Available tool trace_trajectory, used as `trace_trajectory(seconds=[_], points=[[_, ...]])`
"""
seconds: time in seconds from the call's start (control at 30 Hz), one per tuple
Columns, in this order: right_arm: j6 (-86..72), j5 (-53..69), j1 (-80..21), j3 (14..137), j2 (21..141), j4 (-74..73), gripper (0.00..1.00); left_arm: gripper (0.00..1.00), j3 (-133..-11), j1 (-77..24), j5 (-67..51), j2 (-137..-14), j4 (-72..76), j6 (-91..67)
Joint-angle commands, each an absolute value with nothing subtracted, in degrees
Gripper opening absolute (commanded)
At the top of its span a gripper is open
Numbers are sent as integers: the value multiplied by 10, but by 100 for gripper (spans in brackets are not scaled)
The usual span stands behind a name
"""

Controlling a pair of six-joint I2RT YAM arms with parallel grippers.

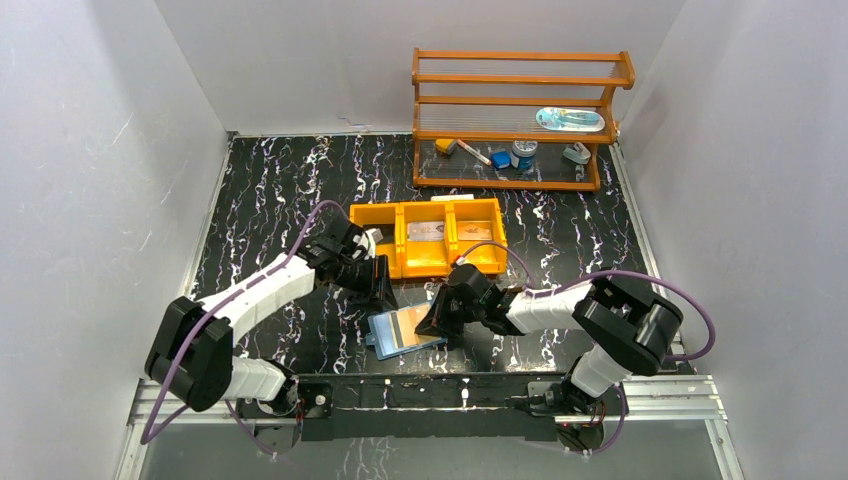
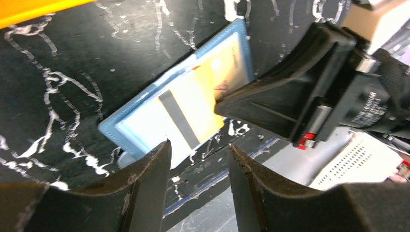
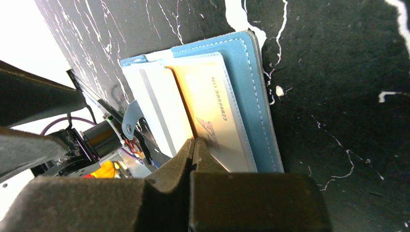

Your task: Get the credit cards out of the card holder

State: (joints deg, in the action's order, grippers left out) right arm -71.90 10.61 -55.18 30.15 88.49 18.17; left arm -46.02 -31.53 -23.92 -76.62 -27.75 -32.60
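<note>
The card holder [image 1: 378, 340] lies open on the black marbled table near its front edge, and shows in the left wrist view [image 2: 241, 43] and the right wrist view [image 3: 263, 96]. An orange credit card [image 1: 412, 322] [image 2: 205, 92] [image 3: 212, 106] and a pale card with a grey stripe [image 2: 159, 121] [image 3: 157, 106] stick out of its slots. My right gripper [image 1: 432, 322] [image 3: 194, 141] is shut, its tips pressed on the cards' faces. My left gripper [image 1: 380, 292] [image 2: 198, 145] is open and empty, hovering just over the holder's other end.
An orange three-compartment tray [image 1: 400, 212] stands just behind the holder, with cards in all three compartments. A wooden shelf [image 1: 520, 100] with small items stands at the back right. The table's metal front rail [image 1: 480, 385] lies close below the holder. White walls close in both sides.
</note>
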Motion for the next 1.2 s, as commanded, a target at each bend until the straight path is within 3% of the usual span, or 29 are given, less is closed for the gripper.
trace_trajectory(seconds=[0.0, 0.1, 0.6, 1.03, 1.17], points=[[-727, 103, -550, 294, 884, 200, 5, 46, -470, -316, -330, -761, -266, -335], [-727, 103, -549, 295, 885, 199, 6, 45, -452, -320, -359, -774, -238, -352], [-731, 105, -550, 285, 876, 204, 8, 34, -347, -339, -216, -837, -217, -384], [-745, 141, -550, 282, 906, 276, 26, 23, -359, -342, -201, -840, -230, -364], [-751, 147, -550, 279, 917, 299, 25, 21, -358, -343, -203, -843, -234, -360]])
